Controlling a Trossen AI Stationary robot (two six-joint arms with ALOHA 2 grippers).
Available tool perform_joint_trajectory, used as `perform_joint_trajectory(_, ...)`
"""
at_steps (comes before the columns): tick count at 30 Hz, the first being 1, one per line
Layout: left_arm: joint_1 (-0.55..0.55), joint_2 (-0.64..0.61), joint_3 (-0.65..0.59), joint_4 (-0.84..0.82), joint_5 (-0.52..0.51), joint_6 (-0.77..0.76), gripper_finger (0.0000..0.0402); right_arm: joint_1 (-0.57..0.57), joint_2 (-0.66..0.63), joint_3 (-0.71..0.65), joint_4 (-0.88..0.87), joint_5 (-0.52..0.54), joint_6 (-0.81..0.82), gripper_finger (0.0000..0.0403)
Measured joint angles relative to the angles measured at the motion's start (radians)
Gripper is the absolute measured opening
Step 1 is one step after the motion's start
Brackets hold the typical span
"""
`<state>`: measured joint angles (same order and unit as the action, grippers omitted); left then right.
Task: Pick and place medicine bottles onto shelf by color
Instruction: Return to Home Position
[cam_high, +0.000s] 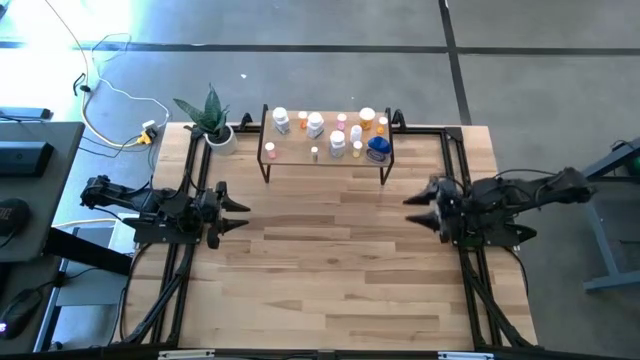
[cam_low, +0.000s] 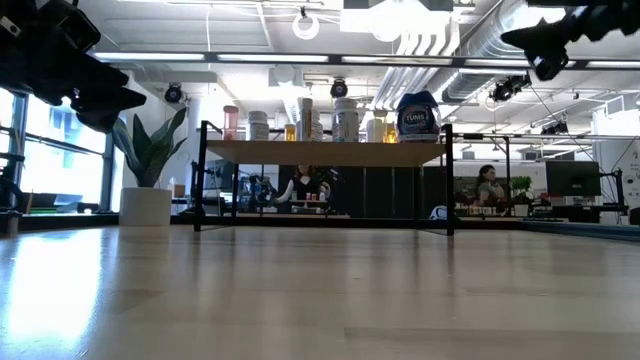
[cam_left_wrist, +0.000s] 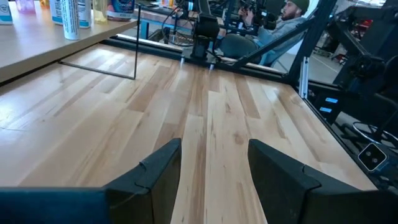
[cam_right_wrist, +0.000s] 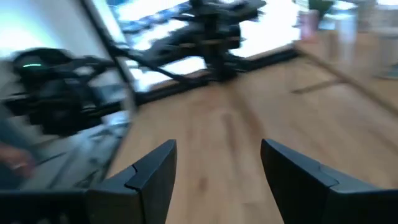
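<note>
- The shelf (cam_high: 290, 150) stood at the far edge of the table (cam_high: 330, 290), midway between the two arms.
- The medicine bottles (cam_high: 338, 143) were all gathered on top of the shelf, standing upright; none lay on the table.
- In the high view, a white bottle (cam_high: 281, 120) stood toward the shelf's left end, and the squat blue bottle (cam_high: 378, 148) sat near its right end, close to the front edge.
- In the low view, the blue bottle was the widest item in the row, with paler bottles lined up beside it.
- The left gripper (cam_high: 243, 214) hung over the left side of the table, well apart from the shelf and pointing toward the middle.
- Its wrist view showed the jaws partly open, with only bare wood between the fingers (cam_left_wrist: 155, 171).
- The right gripper (cam_high: 410, 210) hung over the right side of the table, facing the left one and just short of the shelf's right front leg.
- Its jaws were also partly open and gripped nothing, as its own wrist view showed.
- A potted plant (cam_high: 212, 118) stood on the table's far left corner, just beside the shelf's left end.
</note>
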<state>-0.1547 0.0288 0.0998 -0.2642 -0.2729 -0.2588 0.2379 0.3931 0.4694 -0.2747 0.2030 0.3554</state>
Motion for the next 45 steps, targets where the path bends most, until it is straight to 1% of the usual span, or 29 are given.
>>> perform_joint_trajectory(2,0.0,0.0,0.0,0.0,0.0,0.0,0.0177,0.0,-0.036,-0.076,0.101,-0.08,-0.023,0.0224)
perform_joint_trajectory(4,0.0,0.0,0.0,0.0,0.0,0.0,0.0177,0.0,-0.066,-0.136,0.164,-0.126,-0.025,0.0224)
perform_joint_trajectory(10,0.0,0.0,0.0,0.0,0.0,0.0,0.0177,0.0,-0.133,-0.283,0.281,-0.169,-0.044,0.0224)
perform_joint_trajectory(14,0.0,0.0,0.0,0.0,0.0,0.0,0.0177,0.0,-0.172,-0.394,0.443,-0.179,-0.047,0.0224)
perform_joint_trajectory(17,0.0,0.0,0.0,0.0,0.0,0.0,0.0177,0.0,-0.199,-0.456,0.524,-0.199,-0.042,0.0224)
perform_joint_trajectory(24,0.0,0.0,0.0,0.0,0.0,0.0,0.0177,0.001,-0.226,-0.459,0.476,-0.207,-0.05,0.0224)
perform_joint_trajectory(26,0.0,0.0,0.0,0.0,0.0,0.0,0.0177,0.001,-0.226,-0.459,0.436,-0.207,-0.047,0.0224)
perform_joint_trajectory(28,0.0,0.0,0.0,0.0,0.0,0.0,0.0177,0.001,-0.225,-0.459,0.396,-0.207,-0.003,0.0224)
perform_joint_trajectory(31,0.0,0.0,0.0,0.0,0.0,0.0,0.0177,0.001,-0.225,-0.459,0.361,-0.199,0.106,0.0224)
perform_joint_trajectory(35,0.0,0.0,0.0,0.0,0.0,0.0,0.0177,0.001,-0.225,-0.46,0.344,-0.195,0.224,0.0224)
perform_joint_trajectory(39,0.0,0.0,0.0,0.0,0.0,0.0,0.0177,0.001,-0.225,-0.46,0.325,-0.195,0.256,0.0224)
perform_joint_trajectory(45,0.0,0.0,0.0,0.0,0.0,0.0,0.0177,0.001,-0.225,-0.46,0.307,-0.193,0.248,0.0224)
